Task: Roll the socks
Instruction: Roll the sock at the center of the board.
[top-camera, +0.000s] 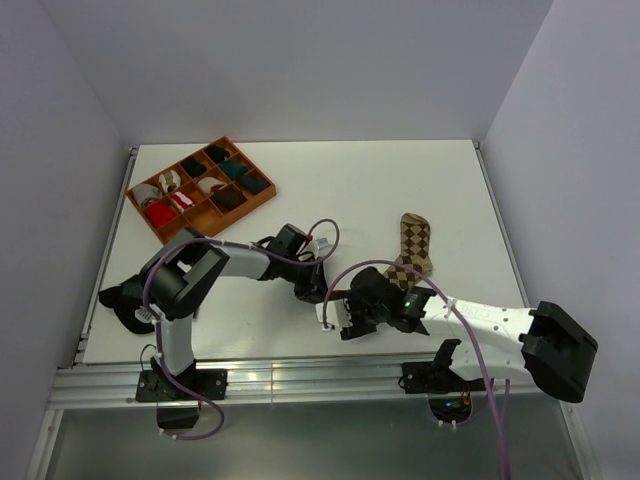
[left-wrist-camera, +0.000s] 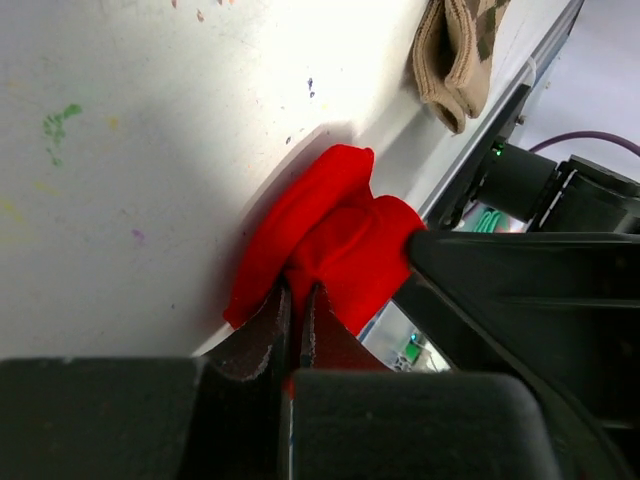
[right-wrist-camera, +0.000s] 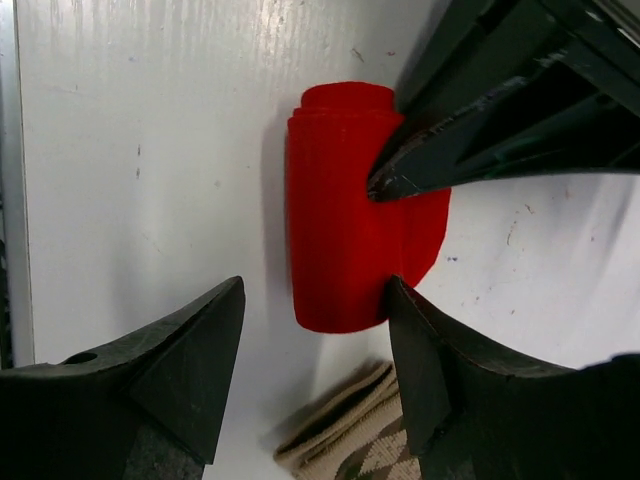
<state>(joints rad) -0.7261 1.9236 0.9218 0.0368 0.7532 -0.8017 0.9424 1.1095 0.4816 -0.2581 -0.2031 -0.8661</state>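
Observation:
The red sock (right-wrist-camera: 345, 240) lies rolled into a short cylinder on the white table; its white patch is hidden. My left gripper (left-wrist-camera: 298, 300) is shut on a fold of it, and its dark fingers (right-wrist-camera: 440, 150) pinch the roll's side in the right wrist view. My right gripper (right-wrist-camera: 315, 295) is open, its jaws astride the roll's near end, one finger touching the roll's edge. The argyle sock (top-camera: 412, 250) lies flat to the right; it also shows in the right wrist view (right-wrist-camera: 350, 430) and the left wrist view (left-wrist-camera: 455, 50). In the top view both grippers (top-camera: 312, 287) (top-camera: 338, 318) meet and hide the red sock.
An orange compartment tray (top-camera: 133, 200) holding several sock rolls stands at the back left. The table's front edge and rail run just below the grippers. White walls enclose the table on three sides.

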